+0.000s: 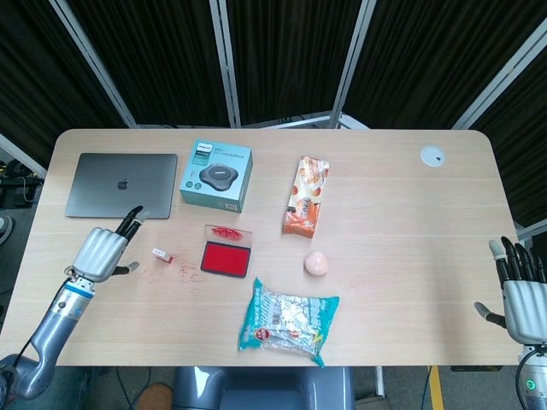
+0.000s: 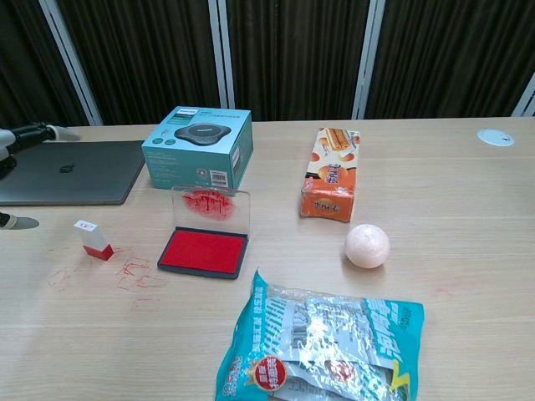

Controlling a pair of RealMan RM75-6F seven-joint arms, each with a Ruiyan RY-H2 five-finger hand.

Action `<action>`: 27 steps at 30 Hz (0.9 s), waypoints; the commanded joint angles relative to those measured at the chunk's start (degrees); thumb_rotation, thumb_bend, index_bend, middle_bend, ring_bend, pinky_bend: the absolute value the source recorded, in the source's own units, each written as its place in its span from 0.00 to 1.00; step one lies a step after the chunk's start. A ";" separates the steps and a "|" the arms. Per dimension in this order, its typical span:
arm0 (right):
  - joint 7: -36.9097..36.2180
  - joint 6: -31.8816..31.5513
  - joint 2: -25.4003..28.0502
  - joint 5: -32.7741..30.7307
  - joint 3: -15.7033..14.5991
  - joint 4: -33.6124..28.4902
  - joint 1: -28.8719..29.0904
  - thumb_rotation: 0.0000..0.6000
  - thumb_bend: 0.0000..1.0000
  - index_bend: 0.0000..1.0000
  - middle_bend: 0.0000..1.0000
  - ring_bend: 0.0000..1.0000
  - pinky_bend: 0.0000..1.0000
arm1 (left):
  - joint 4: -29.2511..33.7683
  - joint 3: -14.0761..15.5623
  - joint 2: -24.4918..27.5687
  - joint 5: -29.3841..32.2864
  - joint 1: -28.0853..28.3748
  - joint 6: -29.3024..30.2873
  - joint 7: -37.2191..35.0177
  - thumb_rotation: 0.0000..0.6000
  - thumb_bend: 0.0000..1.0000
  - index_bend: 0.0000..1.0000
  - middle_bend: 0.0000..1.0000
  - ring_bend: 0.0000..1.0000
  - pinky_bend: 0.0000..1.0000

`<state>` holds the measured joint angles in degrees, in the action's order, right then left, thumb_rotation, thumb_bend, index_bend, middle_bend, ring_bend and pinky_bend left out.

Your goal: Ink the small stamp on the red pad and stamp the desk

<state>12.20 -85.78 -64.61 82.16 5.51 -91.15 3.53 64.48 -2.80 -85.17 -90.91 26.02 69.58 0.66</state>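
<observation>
L hand (image 1: 102, 253) open nr small stamp (image 1: 161, 254), R hand (image 1: 523, 295) (part cropped)

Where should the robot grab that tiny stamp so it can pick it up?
Probably by its white top. The small stamp stands on its red base, leaning a little, so the white upper part is free to pinch from above, thumb on one side and a finger on the other. The left hand is nearest, open and just to its left; the ink pad sits on its other side.
</observation>
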 commanded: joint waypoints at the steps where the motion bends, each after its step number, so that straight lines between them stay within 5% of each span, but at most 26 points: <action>1: 0.53 0.31 -0.28 -0.57 0.16 0.37 0.12 1.00 0.00 0.00 0.00 0.00 0.00 | -3.06 1.63 -1.33 -2.28 2.48 -2.35 -3.96 1.00 0.00 0.17 0.19 0.82 0.90; 11: 0.96 1.48 -0.97 -2.20 0.46 1.49 0.49 1.00 0.00 0.00 0.00 0.00 0.00 | -11.02 5.10 -4.40 -5.63 6.13 -5.96 -9.03 1.00 0.06 0.28 0.35 0.83 0.90; 27: 1.03 2.01 -1.09 -2.93 0.42 1.88 0.60 1.00 0.00 0.00 0.00 0.00 0.00 | -20.54 7.60 -9.12 -7.32 6.96 -3.94 -11.22 1.00 0.26 0.34 0.40 0.83 0.90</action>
<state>13.22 -83.77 -65.70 79.23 5.94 -89.28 4.13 44.42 4.56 -94.02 -98.10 32.96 65.52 -10.55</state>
